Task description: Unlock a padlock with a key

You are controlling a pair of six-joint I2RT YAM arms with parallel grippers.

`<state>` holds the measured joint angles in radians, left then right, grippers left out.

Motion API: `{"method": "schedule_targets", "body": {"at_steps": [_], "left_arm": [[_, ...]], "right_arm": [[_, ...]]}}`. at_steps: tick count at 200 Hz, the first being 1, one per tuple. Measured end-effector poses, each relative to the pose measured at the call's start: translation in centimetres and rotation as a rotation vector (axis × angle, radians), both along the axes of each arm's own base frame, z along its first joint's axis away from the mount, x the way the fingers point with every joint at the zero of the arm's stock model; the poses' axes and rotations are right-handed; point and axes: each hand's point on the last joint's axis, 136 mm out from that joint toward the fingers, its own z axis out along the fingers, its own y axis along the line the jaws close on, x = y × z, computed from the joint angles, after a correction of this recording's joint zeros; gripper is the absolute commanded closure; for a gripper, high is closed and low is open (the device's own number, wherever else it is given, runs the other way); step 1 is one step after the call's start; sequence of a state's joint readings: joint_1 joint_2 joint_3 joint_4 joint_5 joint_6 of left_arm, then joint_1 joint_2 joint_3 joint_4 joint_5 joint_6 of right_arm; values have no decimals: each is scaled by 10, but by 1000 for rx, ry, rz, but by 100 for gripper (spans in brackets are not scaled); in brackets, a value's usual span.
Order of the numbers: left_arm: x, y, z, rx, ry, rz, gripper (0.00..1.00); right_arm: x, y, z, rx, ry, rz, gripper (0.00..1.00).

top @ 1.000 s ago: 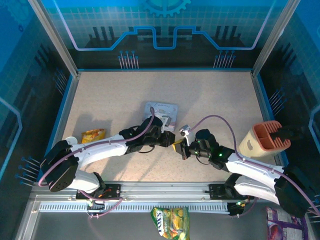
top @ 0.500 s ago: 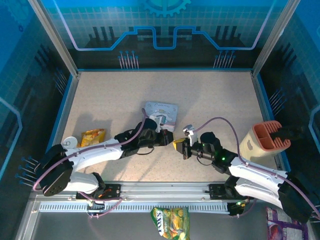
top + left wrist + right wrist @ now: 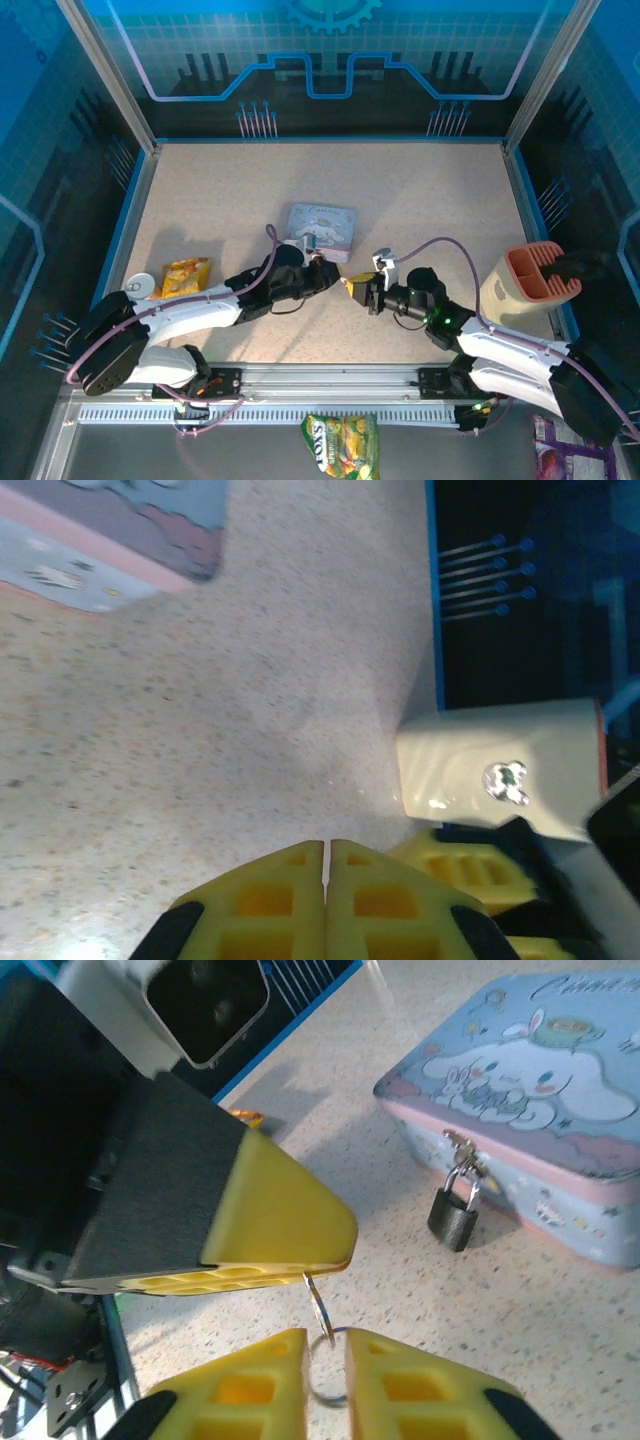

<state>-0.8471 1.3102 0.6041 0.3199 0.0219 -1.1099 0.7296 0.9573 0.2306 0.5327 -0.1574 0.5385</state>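
The padlock point(image 3: 452, 1215) was seen at two o'clock from the key ring point(image 3: 318, 1305), which was pinched by the shut left tool point(image 3: 327, 848) and straddled by the barely parted right tool point(image 3: 325, 1348).

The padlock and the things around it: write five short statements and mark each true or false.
1. The padlock hangs from the latch of the blue cartoon tin. True.
2. The left end effector is spread wide open. False: its fingers are pressed together.
3. A thin metal ring reaches down into the gap between the fingers of the right end effector. True.
4. The tin's lid stands open. False: the lid is down, with the padlock on its latch.
5. The orange snack packet lies on top of the tin. False: it lies on the table beside the left arm, apart from the tin.
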Motion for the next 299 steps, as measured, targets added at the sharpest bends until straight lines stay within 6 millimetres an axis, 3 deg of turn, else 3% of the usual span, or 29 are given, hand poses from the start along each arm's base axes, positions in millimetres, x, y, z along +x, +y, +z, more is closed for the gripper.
{"method": "schedule_targets", "body": {"at_steps": [50, 122, 202, 232, 269, 299], "left_arm": [[5, 7, 1, -4, 0, 44, 100], [7, 5, 7, -42, 7, 60, 100], [9, 4, 15, -93, -50, 55, 100], [12, 1, 28, -134, -90, 48, 100], [13, -2, 38, -159, -128, 33, 100], [12, -5, 43, -177, -140, 18, 100]], "right_arm": [[6, -9, 12, 71, -17, -23, 67], [3, 12, 5, 142, 50, 77, 66], [15, 15, 14, 319, 202, 42, 68], [22, 14, 17, 388, 250, 37, 67], [24, 11, 23, 421, 265, 35, 63], [25, 2, 33, 424, 245, 16, 53]]}}
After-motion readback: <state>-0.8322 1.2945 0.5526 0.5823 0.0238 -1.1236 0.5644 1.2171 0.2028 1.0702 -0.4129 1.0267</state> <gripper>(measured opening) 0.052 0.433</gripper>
